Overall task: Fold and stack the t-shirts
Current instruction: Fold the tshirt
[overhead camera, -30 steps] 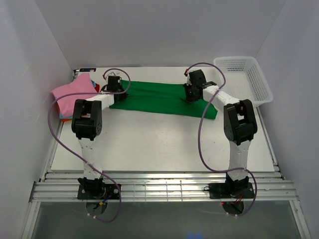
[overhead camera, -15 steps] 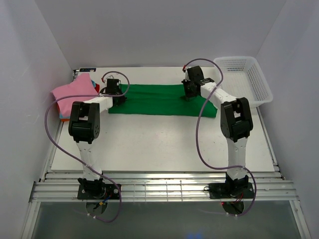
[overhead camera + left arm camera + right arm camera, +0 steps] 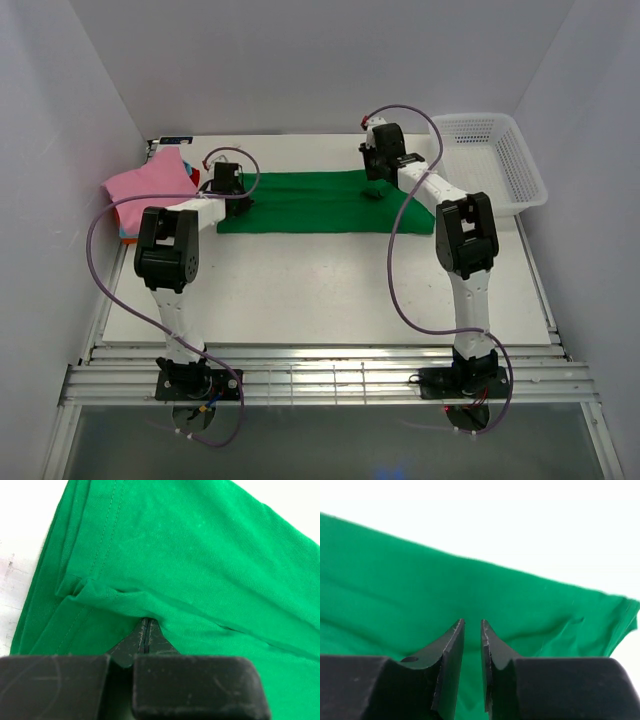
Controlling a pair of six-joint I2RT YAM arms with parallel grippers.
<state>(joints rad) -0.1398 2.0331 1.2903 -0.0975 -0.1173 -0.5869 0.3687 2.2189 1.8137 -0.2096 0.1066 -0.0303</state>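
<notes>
Left wrist view alone shows left gripper (image 3: 145, 629) seemingly pinching green t-shirt (image 3: 200, 555).

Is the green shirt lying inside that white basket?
No, the green shirt lies flat on the table, beside the white basket.

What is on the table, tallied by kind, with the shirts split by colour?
Green shirt: 1
Pink shirt: 1
Teal-blue shirt, only an edge showing under the pink one: 1
Orange-red shirt, only an edge showing: 1
White basket: 1
Total: 5
</notes>
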